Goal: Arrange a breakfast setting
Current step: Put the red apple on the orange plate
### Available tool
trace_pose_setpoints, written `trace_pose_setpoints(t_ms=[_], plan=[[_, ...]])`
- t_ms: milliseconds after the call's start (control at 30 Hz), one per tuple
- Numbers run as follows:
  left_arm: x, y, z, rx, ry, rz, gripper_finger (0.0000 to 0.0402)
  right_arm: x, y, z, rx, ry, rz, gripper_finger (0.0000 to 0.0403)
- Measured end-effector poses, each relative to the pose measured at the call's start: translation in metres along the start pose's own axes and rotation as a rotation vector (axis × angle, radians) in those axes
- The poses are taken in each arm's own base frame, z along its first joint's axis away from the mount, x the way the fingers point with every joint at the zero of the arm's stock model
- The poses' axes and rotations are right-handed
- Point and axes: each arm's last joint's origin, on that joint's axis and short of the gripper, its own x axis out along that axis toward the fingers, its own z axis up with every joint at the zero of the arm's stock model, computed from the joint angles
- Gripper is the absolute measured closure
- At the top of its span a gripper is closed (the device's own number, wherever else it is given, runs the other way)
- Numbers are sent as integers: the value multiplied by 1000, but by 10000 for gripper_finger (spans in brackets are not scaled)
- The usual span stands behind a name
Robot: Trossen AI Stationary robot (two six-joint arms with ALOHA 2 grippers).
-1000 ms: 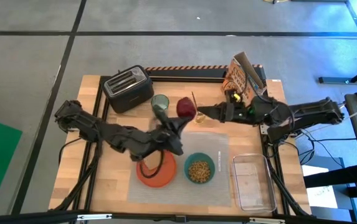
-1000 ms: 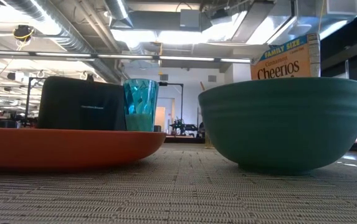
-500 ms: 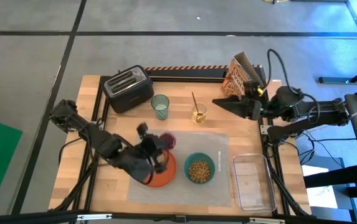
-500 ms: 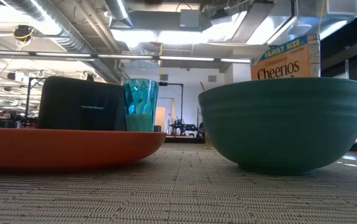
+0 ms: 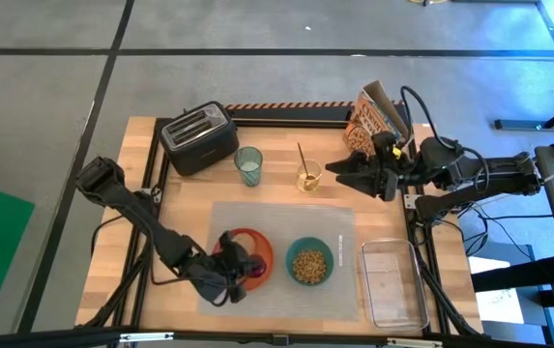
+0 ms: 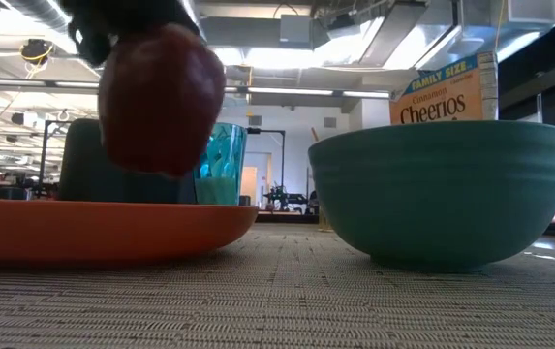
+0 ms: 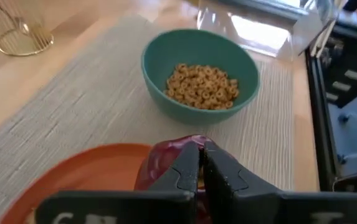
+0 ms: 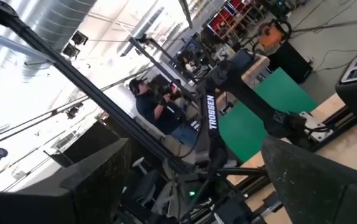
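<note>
A small dark-red fruit (image 6: 161, 99) hangs just above the round orange plate (image 6: 103, 231), with my left gripper (image 7: 201, 163) shut on its top. The plate (image 5: 260, 249) lies on the left part of the grey placemat (image 5: 339, 224). Beside it on the mat stands the teal bowl (image 5: 309, 262), which holds cereal rings. The green-tinted glass (image 5: 248, 165) and the gold spoon (image 5: 303, 164), which stands in a small gold holder, are on the wood beyond the mat. My right gripper (image 5: 337, 172) hangs open in the air at the far right, holding nothing. My left gripper has the fruit by its top (image 7: 166, 163), pinched between the two nearly closed fingertips, which hide the exact part. The fingers come slanting down from the table's left. The fruit hangs below them, clear of the plate.
A black toaster (image 5: 199, 138) stands at the far left and a cereal box (image 5: 375, 118) at the far right. A clear plastic tub (image 5: 392, 281) sits at the near right, beside the mat. Bare wood shows between the glass and the mat.
My left gripper has carried the red fruit from beside the glass toward the near edge and down over the orange plate, rolling its wrist on the way. It has stayed shut on the fruit. My right gripper has drawn back a little toward the right edge.
</note>
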Motion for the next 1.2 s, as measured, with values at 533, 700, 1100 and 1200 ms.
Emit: trace_pose_setpoints(t_ms=[533,700,1100,1200], plan=[[2,23,-48,-3,-78,-39,391,0,-2,-2,-1,24,-18,56],[3,25,-53,3,-43,-65,391,0,-2,-2,-7,25,-19,56],[3,28,-57,5,-20,-74,363,-1,-10,-7,-32,63,-114,56],[3,28,-57,-6,-13,-80,340,-1,-11,-8,-36,67,-140,56]])
